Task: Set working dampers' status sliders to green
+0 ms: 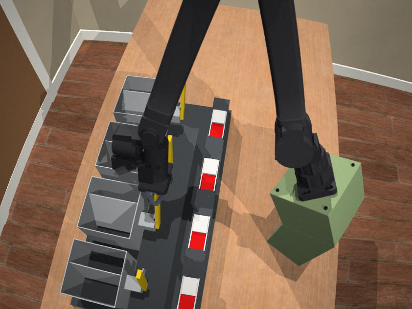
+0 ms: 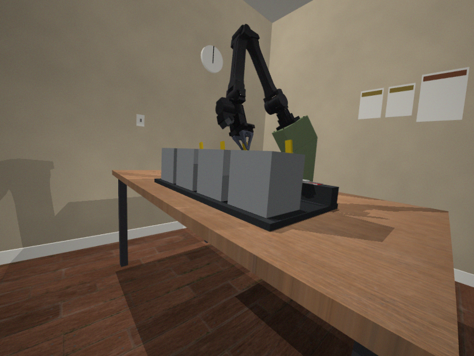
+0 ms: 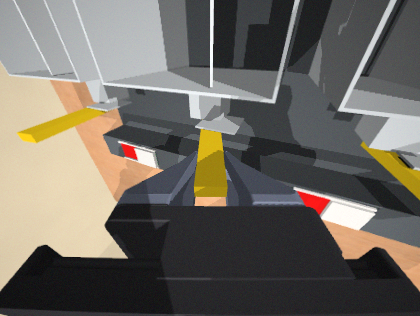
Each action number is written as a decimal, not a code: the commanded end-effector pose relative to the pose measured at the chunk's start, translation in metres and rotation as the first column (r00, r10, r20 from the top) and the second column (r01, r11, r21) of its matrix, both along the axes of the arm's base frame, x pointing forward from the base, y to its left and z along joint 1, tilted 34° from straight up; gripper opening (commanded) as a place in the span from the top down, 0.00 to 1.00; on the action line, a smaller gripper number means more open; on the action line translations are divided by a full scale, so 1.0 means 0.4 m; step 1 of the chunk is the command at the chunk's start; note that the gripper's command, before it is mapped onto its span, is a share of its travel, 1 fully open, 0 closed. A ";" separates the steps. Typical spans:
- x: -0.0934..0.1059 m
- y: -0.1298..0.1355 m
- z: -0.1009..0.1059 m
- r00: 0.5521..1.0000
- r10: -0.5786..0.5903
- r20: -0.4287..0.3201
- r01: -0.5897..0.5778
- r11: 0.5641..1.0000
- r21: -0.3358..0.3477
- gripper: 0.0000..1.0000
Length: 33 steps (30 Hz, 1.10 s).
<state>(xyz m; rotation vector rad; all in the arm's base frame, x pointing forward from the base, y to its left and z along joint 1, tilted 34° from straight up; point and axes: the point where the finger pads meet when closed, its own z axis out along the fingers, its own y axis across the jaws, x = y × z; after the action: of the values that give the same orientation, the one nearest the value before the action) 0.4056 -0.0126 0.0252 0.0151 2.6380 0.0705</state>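
Note:
Several grey box dampers stand in a row on a dark base plate (image 1: 166,212), each with a yellow lever beside it. My gripper (image 1: 154,201) is shut on the upright yellow lever (image 1: 157,214) of the second damper from the near end (image 1: 109,206). In the wrist view the fingers clamp the lever (image 3: 210,155) from both sides, with that damper's open duct (image 3: 200,45) behind it. Each slider shows red with its white cover at the far end; this damper's slider (image 1: 198,231) is one of them. From the side, the gripper (image 2: 244,142) sits just above the damper tops.
The neighbouring dampers (image 1: 113,149) (image 1: 94,272) and their levers (image 1: 170,152) (image 1: 142,278) stand close on both sides. The other sliders (image 1: 209,173) (image 1: 188,292) (image 1: 217,123) lie along the base plate's right edge. The arm's green pedestal (image 1: 316,212) stands on the table to the right.

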 end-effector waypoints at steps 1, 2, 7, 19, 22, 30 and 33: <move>0.006 0.014 -0.014 1.000 0.002 -0.002 -0.002 1.000 0.004 0.83; 0.006 0.009 -0.015 1.000 -0.004 -0.002 0.004 1.000 0.004 0.83; 0.003 0.019 -0.016 1.000 -0.005 -0.004 0.004 1.000 -0.009 0.83; 0.004 0.034 -0.016 0.999 -0.033 -0.004 0.032 0.998 -0.060 0.83; 0.010 0.040 -0.011 0.999 -0.044 0.002 0.044 0.996 -0.081 0.83; 0.019 0.058 -0.003 0.997 -0.076 -0.002 0.075 0.987 -0.140 0.83; 0.020 0.065 -0.003 0.996 -0.087 0.000 0.086 0.983 -0.161 0.83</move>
<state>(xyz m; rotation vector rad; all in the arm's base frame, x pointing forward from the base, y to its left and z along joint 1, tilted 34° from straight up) 0.4066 0.0061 0.0246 0.0702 2.6292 -0.1617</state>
